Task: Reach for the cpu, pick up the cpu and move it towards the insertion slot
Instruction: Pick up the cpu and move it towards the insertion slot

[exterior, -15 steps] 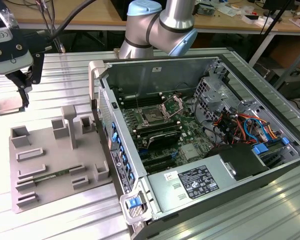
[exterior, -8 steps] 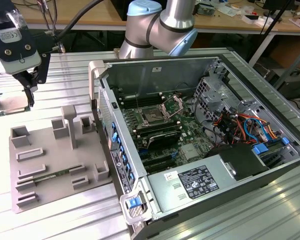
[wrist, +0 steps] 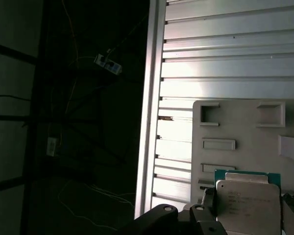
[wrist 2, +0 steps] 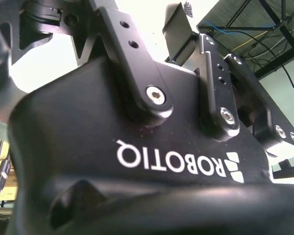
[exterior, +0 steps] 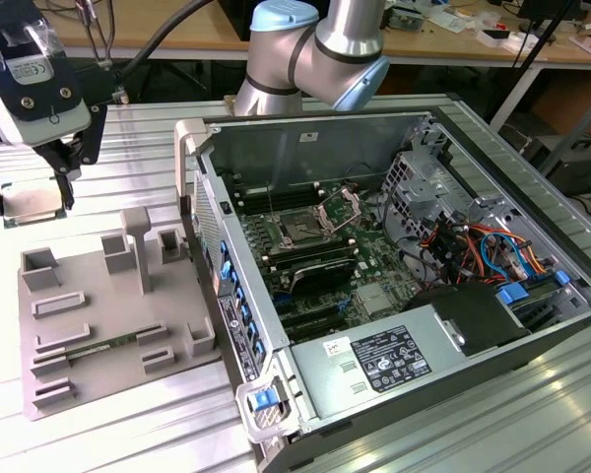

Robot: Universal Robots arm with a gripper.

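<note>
Pickup looks done, travel barely begun. At the upper left of the exterior view the tool hangs above the bench, its two black fingers closed against opposite sides of the chip, a pale square plate. The first wrist view shows the same grip: the silvery chip on its green board sits between the fingers, touching both, with the grey parts tray beyond it. The chip seems to be off the tray, though how high is hard to tell.

The socket, a dark square with its shiny metal frame swung up, lies near the centre of the exterior view, inside the open computer case. It is well apart from the chip, so nearly the whole carry is left.

Between chip and socket stand the tray's upright post and then the case's near wall, with a pale handle at its top corner. A path would probably have to pass over both. Room above the socket looks open. Memory slots lie just below it in the picture, and a metal drive cage and coloured cables sit to its right. The arm's elbow hangs over the case's far edge at top centre.
</note>
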